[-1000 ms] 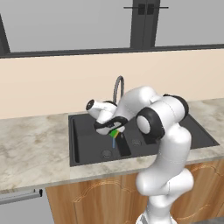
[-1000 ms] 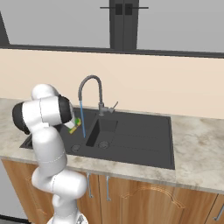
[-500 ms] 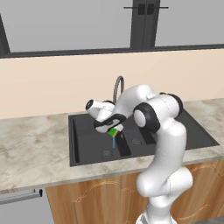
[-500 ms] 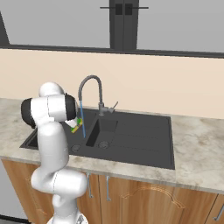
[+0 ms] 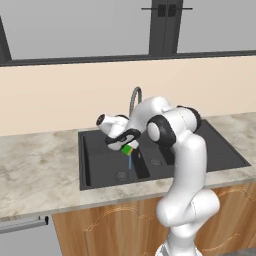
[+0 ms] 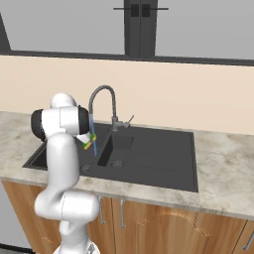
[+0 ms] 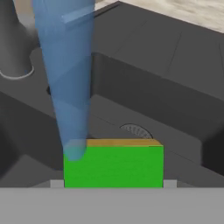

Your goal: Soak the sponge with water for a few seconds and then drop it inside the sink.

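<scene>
Holding the sponge (image 7: pixel 113 166) under the faucet (image 6: pixel 102 101) seemed to be the reason for the whole pose: the arm was bent low over the sink (image 5: pixel 100 172) so that the water (image 7: pixel 70 83) could fall on the sponge and run off into the basin, not on the counter (image 5: pixel 35 170). In the hand view the blue stream came down from the top and met the green face of the sponge near one corner, so only one side was directly under it, in my judgement enough for soaking. A thin yellow layer showed along the far edge of the green face.

From the left base view the sponge (image 5: pixel 127 149) hung in the air over the left basin, apart from the sink floor, with a short piece of the stream visible below it. From the right base view it appeared well below the faucet's outlet.

The gripper (image 5: pixel 125 145) was closed on the sponge, the jaws wide apart and pressing its two sides; the fingertips themselves were mostly hidden behind it. I judged the soaking step was in hand, and the drop into the sink not yet done.
</scene>
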